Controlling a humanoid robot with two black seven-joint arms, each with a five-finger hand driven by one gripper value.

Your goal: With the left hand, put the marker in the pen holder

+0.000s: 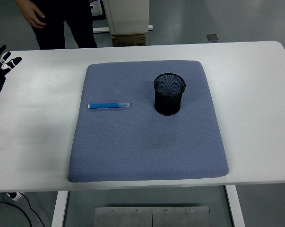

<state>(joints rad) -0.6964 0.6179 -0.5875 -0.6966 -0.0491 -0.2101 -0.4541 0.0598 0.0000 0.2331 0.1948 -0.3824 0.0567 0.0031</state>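
Your left robot hand (1, 64) waits spread and empty at frame left; the blue marker (108, 105) lies mid-mat (147, 142), left of the mesh pen holder (169, 94).

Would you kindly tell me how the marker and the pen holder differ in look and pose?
The marker is blue and slim; the pen holder is black mesh and wide. The marker lies flat, pointing left-right; the pen holder stands upright, open at the top. Both rest on the grey-blue mat, apart from each other.
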